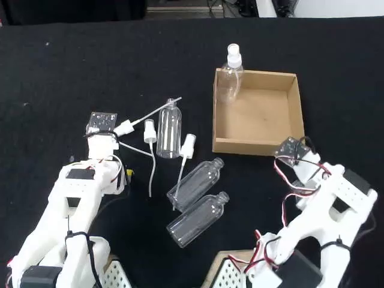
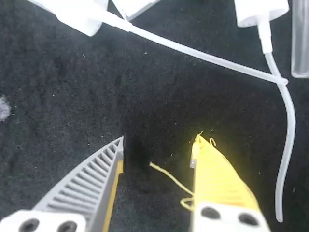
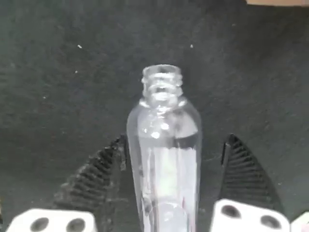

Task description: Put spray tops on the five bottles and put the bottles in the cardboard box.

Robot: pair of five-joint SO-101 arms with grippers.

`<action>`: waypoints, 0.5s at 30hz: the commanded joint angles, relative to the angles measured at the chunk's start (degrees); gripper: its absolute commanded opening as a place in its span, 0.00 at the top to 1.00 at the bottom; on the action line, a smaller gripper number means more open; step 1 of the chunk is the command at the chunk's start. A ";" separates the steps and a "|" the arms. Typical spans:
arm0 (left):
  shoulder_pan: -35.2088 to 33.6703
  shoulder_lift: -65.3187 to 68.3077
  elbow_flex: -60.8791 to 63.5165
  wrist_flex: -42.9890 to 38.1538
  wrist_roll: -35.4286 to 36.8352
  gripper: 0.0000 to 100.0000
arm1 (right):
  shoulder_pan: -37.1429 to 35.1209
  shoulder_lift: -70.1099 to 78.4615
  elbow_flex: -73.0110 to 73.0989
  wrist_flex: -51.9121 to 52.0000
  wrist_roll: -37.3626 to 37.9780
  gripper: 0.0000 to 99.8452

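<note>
You have five bottles. The capped bottle [image 1: 231, 77], wearing the one fitted spray top, stands at the 11 o'clock corner of the box [image 1: 252, 146], apparently inside it. The box itself sits at 1 o'clock on the black cloth [image 1: 60, 72].

The middle bottle [image 1: 169, 129] is near the table's centre with its open neck toward 12 o'clock. The upper lying bottle [image 1: 196, 182] and the lower lying bottle [image 1: 198, 219] lie side by side at 6 o'clock, with their necks toward 1 o'clock. The fifth bottle [image 3: 164, 145], uncapped, lies along your right gripper [image 3: 176, 145]. That gripper is not yet clamped on it.

There are four loose spray tops:
- the first top [image 1: 126, 127], at 9 o'clock from the middle bottle, with its tube running across that bottle's neck
- the second top [image 1: 149, 131], just beside that bottle
- the third top [image 1: 188, 144], at its 4 o'clock
- the fourth top [image 2: 79, 17], just ahead of your left gripper [image 2: 159, 142], with its tube crossing the second top's

Your left arm reaches up from 7 o'clock with its wrist tipped down. Its gripper is spread wide over bare cloth, with nothing between the tips but a loose yellow thread [image 2: 169, 181].

Your right arm comes from 5 o'clock with the elbow raised, and its wrist is at the box's 5 o'clock corner.
</note>
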 commanded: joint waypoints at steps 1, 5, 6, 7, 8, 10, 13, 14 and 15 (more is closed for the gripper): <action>0.22 -0.18 -0.31 -0.44 0.44 0.78 | 2.55 0.40 0.04 -1.58 0.88 0.79; 0.22 -0.18 -0.31 -0.44 0.44 0.78 | 4.75 0.22 -0.22 -1.67 0.79 0.99; 0.22 -0.18 -0.31 -0.44 0.44 0.78 | 5.54 0.22 -0.48 -1.58 0.09 0.99; 0.22 -0.18 -0.31 -0.44 0.44 0.78 | 6.68 0.22 -1.01 -1.58 -1.85 0.97; 0.22 -0.18 -0.31 -0.44 0.44 0.78 | 8.00 0.22 -1.71 -1.85 -4.48 0.95; 0.22 -0.18 -0.31 -0.44 0.44 0.78 | 10.02 0.66 -4.18 -2.11 -10.55 0.95; 0.22 -0.18 -0.31 -0.44 0.44 0.78 | 12.75 0.66 -8.57 -2.11 -21.98 0.96; 0.22 -0.18 -0.31 -0.44 0.44 0.78 | 13.27 0.75 -9.63 -2.11 -25.93 0.96; 0.22 -0.18 -0.31 -0.44 0.44 0.78 | 13.36 1.27 -10.51 -2.02 -29.54 0.96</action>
